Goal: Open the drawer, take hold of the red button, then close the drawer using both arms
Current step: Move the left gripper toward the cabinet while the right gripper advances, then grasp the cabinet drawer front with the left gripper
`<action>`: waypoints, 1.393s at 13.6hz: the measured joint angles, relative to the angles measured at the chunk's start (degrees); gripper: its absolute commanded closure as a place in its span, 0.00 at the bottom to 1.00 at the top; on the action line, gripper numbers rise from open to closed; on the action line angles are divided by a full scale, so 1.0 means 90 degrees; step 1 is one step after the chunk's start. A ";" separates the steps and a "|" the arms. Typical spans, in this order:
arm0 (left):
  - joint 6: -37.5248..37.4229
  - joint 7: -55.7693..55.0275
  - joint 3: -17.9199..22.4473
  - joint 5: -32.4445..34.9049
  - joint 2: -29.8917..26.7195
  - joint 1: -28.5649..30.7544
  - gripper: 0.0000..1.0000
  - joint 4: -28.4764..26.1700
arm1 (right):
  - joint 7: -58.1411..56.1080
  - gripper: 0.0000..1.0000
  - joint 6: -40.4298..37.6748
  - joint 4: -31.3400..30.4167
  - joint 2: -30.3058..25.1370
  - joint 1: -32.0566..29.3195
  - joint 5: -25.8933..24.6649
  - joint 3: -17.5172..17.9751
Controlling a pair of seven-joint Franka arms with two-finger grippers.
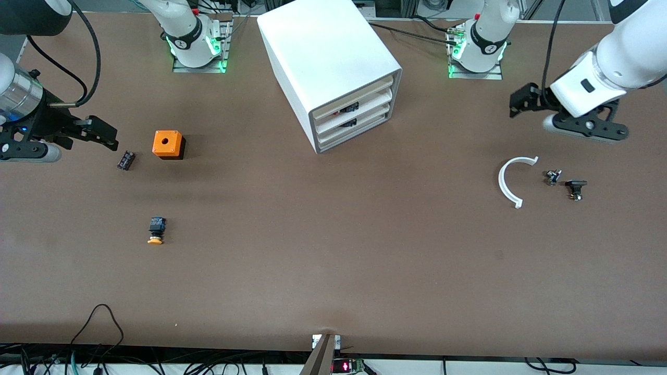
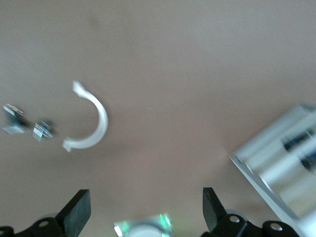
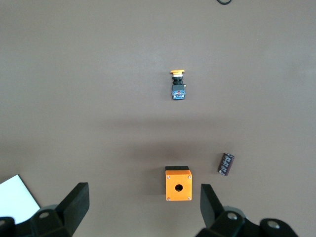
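The white drawer cabinet (image 1: 328, 57) stands at the middle of the table near the arms' bases, and its three drawers (image 1: 356, 117) are pushed in. Dark items show through the gaps above two drawers. No red-capped button is in view. My left gripper (image 1: 522, 102) hangs open and empty over the table at the left arm's end, above the white arc; its open fingers (image 2: 79, 211) frame bare table, with the cabinet (image 2: 276, 170) off to one side. My right gripper (image 1: 100, 133) hangs open and empty at the right arm's end, near the orange box (image 3: 178, 184).
An orange box with a hole (image 1: 168, 143), a black cylinder (image 1: 126, 160) and a yellow-orange-capped button (image 1: 156, 230) lie toward the right arm's end. A white arc (image 1: 508, 182) and two small parts (image 1: 553, 177) (image 1: 576, 188) lie toward the left arm's end.
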 measured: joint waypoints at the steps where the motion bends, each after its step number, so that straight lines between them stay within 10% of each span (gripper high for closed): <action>1: -0.0498 0.0002 -0.0004 -0.0341 0.0025 -0.0025 0.00 -0.0004 | -0.0005 0.00 0.0000 -0.0019 0.0046 -0.0006 0.0023 -0.0009; 8: -0.1484 0.0151 -0.0010 -0.3282 0.1073 -0.0143 0.00 -0.0135 | -0.0852 0.01 0.0365 -0.0032 0.1020 -0.0012 0.0060 -0.0018; 19: 0.0828 0.3980 -0.0191 -0.5220 0.2087 -0.0147 0.12 -0.2023 | 0.1616 0.01 0.1179 0.0002 0.1636 0.1233 0.0701 0.0052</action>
